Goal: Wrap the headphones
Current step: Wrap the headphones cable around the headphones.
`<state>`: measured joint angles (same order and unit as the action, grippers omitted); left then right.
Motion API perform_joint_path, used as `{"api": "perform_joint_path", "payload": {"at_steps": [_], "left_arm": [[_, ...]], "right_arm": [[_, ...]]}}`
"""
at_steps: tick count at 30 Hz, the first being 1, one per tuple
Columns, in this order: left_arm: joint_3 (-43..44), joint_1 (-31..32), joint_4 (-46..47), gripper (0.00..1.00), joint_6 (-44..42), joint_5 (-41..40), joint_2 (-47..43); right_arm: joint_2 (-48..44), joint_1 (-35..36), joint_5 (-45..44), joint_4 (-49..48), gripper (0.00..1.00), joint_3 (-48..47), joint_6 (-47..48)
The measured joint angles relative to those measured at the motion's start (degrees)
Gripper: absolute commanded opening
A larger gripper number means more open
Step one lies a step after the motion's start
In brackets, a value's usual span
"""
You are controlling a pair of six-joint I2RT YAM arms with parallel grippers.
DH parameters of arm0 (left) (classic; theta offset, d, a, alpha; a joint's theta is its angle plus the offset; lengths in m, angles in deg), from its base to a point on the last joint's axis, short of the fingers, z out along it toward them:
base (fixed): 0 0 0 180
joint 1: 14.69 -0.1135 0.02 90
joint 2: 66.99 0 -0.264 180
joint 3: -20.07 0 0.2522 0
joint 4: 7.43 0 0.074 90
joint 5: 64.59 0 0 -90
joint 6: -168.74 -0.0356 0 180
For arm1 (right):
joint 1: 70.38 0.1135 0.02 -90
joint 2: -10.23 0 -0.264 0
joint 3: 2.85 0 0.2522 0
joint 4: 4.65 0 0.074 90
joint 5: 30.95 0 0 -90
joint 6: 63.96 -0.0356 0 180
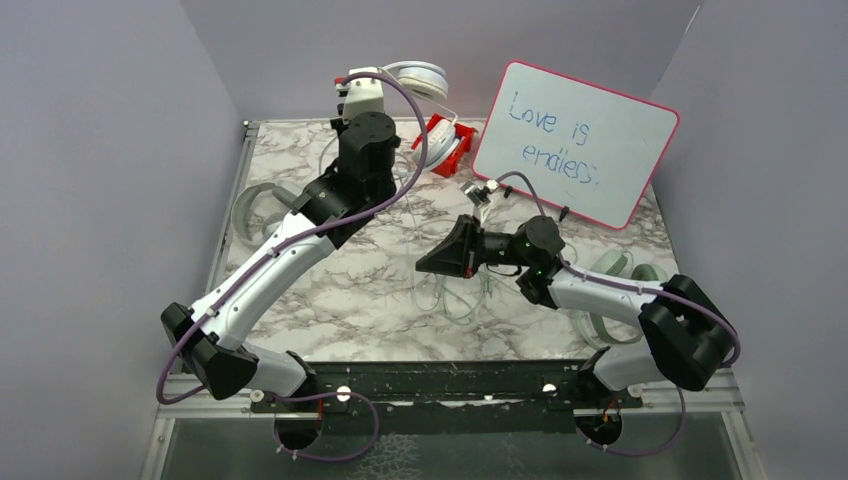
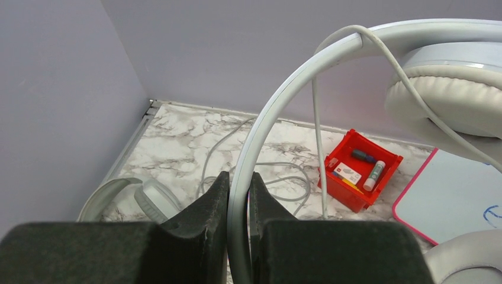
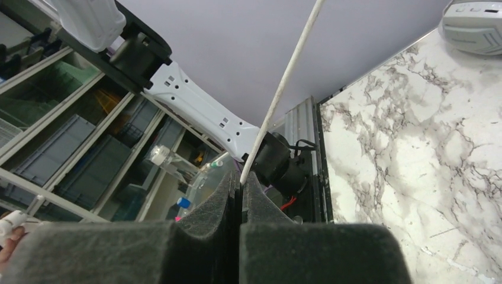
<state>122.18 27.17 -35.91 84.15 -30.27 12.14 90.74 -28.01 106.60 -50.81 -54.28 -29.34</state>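
The left gripper (image 2: 238,184) clamped the white headphones (image 2: 267,112) by the headband, up over the table (image 2: 177,136), while the right gripper (image 3: 239,184) pinched the cable (image 3: 283,89) taut, probably for winding.

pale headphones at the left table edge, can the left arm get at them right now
Probably not yet: the left gripper is shut on the headband of the white headphones. The pale headphones lie uncovered below it, so the way looks free once it lets go.

White headphones (image 2: 450,94) aloft, thin cable (image 2: 318,136) trailing down.
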Motion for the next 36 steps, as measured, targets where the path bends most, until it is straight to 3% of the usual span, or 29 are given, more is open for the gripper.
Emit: {"api": "perform_joint_path", "payload": {"at_steps": [4, 6, 8, 10, 13, 18, 30, 36], "left_arm": [[0.02, -0.02, -0.09, 0.00, -0.07, 0.04, 0.00], [0.02, -0.02, -0.33, 0.00, -0.07, 0.15, 0.00], [0.04, -0.02, -0.66, 0.00, -0.07, 0.24, 0.00], [0.07, -0.02, -1.16, 0.00, -0.11, 0.70, 0.00], [0.13, -0.07, -1.14, 0.00, -0.22, 1.07, 0.02], [0.87, -2.14, 0.04, 0.00, -0.07, 0.76, 0.02], [1.20, -2.40, -0.07, 0.00, -0.48, 0.85, 0.02], [0.46, -2.60, 0.02, 0.00, -2.32, 2.47, -0.09]], "right_arm": [[-1.75, 0.44, -1.22, 1.51, 0.07, 1.49, 1.05], [-3.41, 0.66, -2.08, 2.21, 0.01, 2.21, 1.55], [-5.05, 1.01, -3.19, 2.67, 0.01, 2.97, 1.95], [-6.73, 1.46, -4.44, 3.26, 0.12, 3.85, 2.34], [-9.07, 2.29, -5.57, 4.92, 0.14, 4.92, 2.97], [-11.47, 4.59, -4.94, 7.17, 0.01, 6.60, 3.69], [-12.96, 5.81, -5.73, 8.33, 0.01, 7.74, 4.15], [-22.95, 6.03, -9.97, 21.27, 0.00, 6.67, 9.66]]}}
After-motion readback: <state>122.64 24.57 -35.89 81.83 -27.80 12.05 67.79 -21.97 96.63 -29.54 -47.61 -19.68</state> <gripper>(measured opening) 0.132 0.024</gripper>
